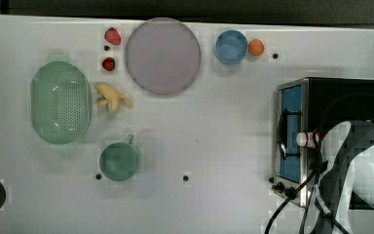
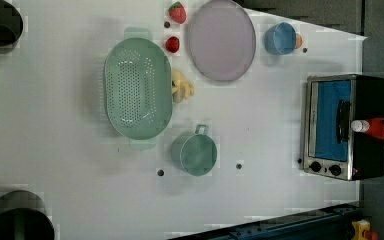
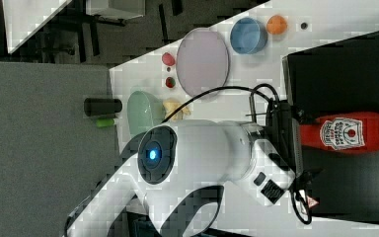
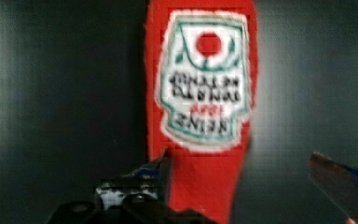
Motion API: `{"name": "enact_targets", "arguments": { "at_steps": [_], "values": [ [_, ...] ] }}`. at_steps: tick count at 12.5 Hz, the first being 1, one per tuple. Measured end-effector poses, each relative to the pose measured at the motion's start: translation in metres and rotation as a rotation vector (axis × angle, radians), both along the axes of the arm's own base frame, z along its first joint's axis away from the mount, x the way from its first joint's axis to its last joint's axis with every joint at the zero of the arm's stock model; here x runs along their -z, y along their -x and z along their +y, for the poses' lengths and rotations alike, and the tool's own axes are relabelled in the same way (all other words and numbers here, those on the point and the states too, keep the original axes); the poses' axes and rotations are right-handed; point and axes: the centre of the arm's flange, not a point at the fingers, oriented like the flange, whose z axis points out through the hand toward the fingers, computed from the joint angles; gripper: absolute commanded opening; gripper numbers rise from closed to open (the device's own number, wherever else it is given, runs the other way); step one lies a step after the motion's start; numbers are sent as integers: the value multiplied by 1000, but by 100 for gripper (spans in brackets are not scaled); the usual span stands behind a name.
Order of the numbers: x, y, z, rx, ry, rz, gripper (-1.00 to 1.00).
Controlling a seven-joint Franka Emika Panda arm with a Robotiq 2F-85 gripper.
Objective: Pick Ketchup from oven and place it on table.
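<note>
Close under the wrist camera, the ketchup bottle (image 4: 200,112) lies on its side on the black top of the oven (image 4: 51,93), label facing up. The gripper (image 4: 242,179) hangs over its neck with one finger (image 4: 161,170) on one side of the bottle and the other well out on the far side, spread wide and holding nothing.

From the right view, the white arm (image 3: 197,153) covers the bottle's cap end, and the red body with its label (image 3: 348,133) lies flat across the oven roof (image 3: 340,64). From the left view the arm is out of the way, so the white cap (image 2: 358,126) shows hanging just past the oven's front edge, above the blue glass door (image 2: 332,120) and its handle, with the knobs (image 2: 326,168) low on the front frame.

From the top view, the oven (image 1: 341,97) sits at the table's (image 1: 214,126) right edge, near the corner, with cables trailing beside it. Between the oven and the dishes lies a broad bare stretch of white tabletop marked by a few dark dots. At the top view's left stand a green colander (image 1: 61,102), a green cup (image 1: 119,161), a banana bunch (image 1: 112,97) and two strawberries (image 1: 112,36). Along the far edge are a lilac plate (image 1: 162,56), a blue bowl (image 1: 231,46) and an orange (image 1: 256,47).
</note>
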Motion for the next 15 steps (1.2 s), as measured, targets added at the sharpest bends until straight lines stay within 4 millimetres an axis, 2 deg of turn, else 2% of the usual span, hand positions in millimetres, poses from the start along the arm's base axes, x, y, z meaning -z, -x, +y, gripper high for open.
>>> {"name": "enact_targets", "arguments": {
  "at_steps": [2, 3, 7, 8, 10, 11, 13, 14, 15],
  "values": [
    [-4, -18, -10, -8, 67, -72, 100],
    [2, -30, -7, -33, 99, -102, 100],
    [8, -27, -6, 29, 42, -137, 100],
    [13, -22, -8, 43, 25, -121, 68],
    [25, -14, -12, 48, 16, -73, 20],
    [26, -12, -14, 53, 13, -76, 20],
    [14, -9, -17, 63, 11, -92, 20],
    [4, -10, -11, 47, 2, -93, 20],
    [-27, -21, 13, 14, -60, -78, 20]
  ]
}}
